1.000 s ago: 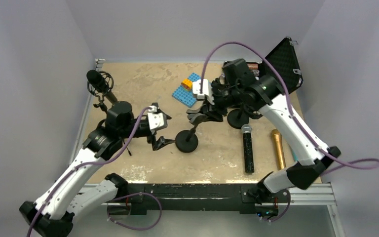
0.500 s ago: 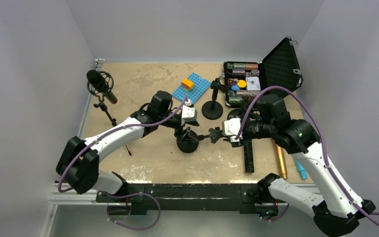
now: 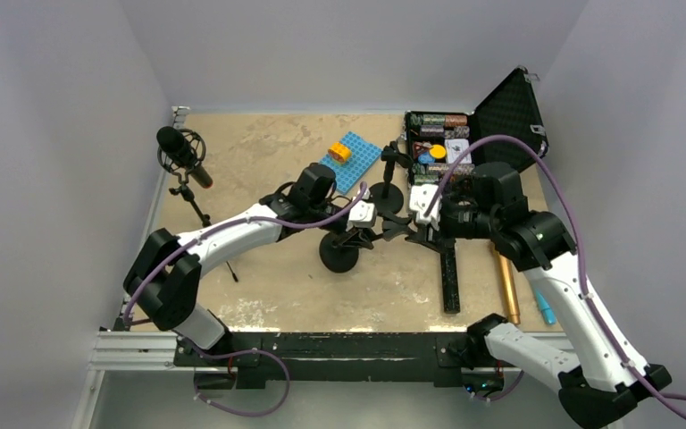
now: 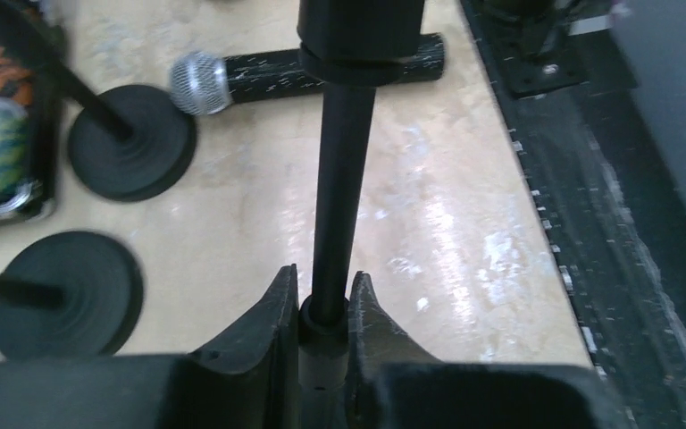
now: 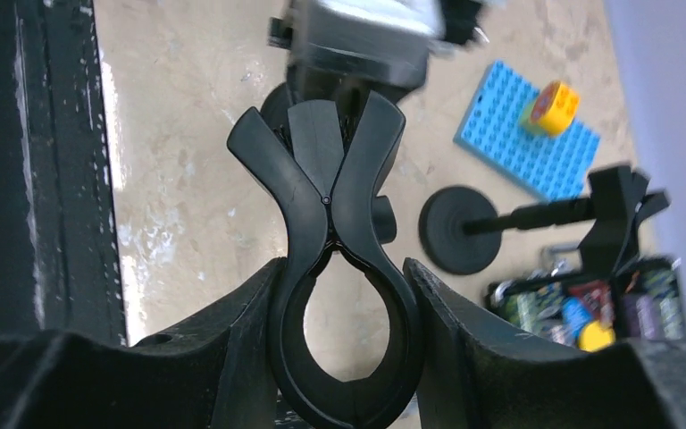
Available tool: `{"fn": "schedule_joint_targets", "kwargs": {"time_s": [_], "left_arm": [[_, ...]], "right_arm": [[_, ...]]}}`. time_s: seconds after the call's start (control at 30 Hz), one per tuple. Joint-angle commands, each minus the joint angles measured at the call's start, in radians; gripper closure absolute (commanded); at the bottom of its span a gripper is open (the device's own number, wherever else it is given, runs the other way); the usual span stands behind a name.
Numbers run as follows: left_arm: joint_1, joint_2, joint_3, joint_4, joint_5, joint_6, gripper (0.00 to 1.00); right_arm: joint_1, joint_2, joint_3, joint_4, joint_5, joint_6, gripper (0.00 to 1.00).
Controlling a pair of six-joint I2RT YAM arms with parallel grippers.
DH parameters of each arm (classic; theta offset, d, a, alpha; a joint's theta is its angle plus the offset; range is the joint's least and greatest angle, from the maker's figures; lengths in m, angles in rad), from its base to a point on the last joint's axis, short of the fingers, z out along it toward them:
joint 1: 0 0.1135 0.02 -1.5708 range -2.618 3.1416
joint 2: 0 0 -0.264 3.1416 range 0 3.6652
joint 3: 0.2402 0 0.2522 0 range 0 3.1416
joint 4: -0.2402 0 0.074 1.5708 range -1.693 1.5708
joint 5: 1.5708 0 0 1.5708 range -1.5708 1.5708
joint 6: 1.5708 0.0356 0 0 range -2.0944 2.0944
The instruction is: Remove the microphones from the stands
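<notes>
1. Since a second ago the left arm has swung in from its own side to the stand (image 3: 339,255). The left gripper (image 4: 324,279) has gone from spread wide to pressed onto the pole (image 4: 339,179). The right gripper (image 5: 339,268) has come back from the far side and now faces the left one, tips near each other.
2. The left jaws pinch the pole low down, one finger on each side. The pole runs straight out ahead of them.
3. The right jaws hug the ring of the clip (image 5: 335,206), touching it on both sides, with its two wings pointing away from the jaws. The ring is empty, and bare table (image 3: 259,152) shows through it.
4. The black microphone (image 3: 449,277) is in neither pair of jaws. It lies flat on the table just behind the right jaws, partly under that wrist. From the left jaws it lies across the far end of the pole.
5. A second microphone (image 3: 177,147) sits in a cradle on a tripod, well apart from both pairs of jaws on the outer side of the left ones. I cannot tell whether the task means that one.
6. This stand looks already cleared, so the step in hand seems to be steadying it. The left pinch should stay firm so the base does not tip. The right jaws should ease the clip along its own line without twisting, and avoid the black microphone behind them.
</notes>
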Motion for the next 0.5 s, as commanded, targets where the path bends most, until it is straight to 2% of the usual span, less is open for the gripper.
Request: {"fn": "schedule_joint_targets", "kwargs": {"time_s": [0.0,0.07,0.13,0.27,0.3,0.4,0.43,0.47], "left_arm": [[0.008,-0.162,-0.119,0.182,-0.207,-0.127,1.0],[-0.002,-0.236,-0.174,0.274,-0.39,-0.211,1.0],[-0.003,-0.28,-0.201,0.294,-0.487,-0.263,1.0],[-0.002,-0.299,-0.222,0.267,-0.518,-0.305,1.0],[-0.002,-0.303,-0.226,0.261,-0.485,-0.307,0.94],[0.003,-0.313,-0.202,0.153,-0.35,-0.255,0.48],[0.006,-0.309,-0.181,0.091,-0.325,-0.229,0.38],[0.014,-0.304,-0.155,0.034,-0.304,-0.207,0.31]], "right_arm": [[-0.082,0.051,0.02,0.108,0.05,0.351,1.0],[-0.104,0.088,0.046,0.1,0.077,0.52,1.0],[-0.119,0.135,0.076,0.071,0.042,0.642,1.0],[-0.123,0.179,0.066,0.101,-0.016,0.76,1.0],[-0.123,0.184,0.059,0.105,-0.023,0.754,1.0],[-0.122,0.188,0.051,0.087,-0.03,0.623,1.0],[-0.121,0.184,0.047,0.075,-0.044,0.535,1.0],[-0.118,0.174,0.036,0.071,-0.057,0.461,1.0]]}}
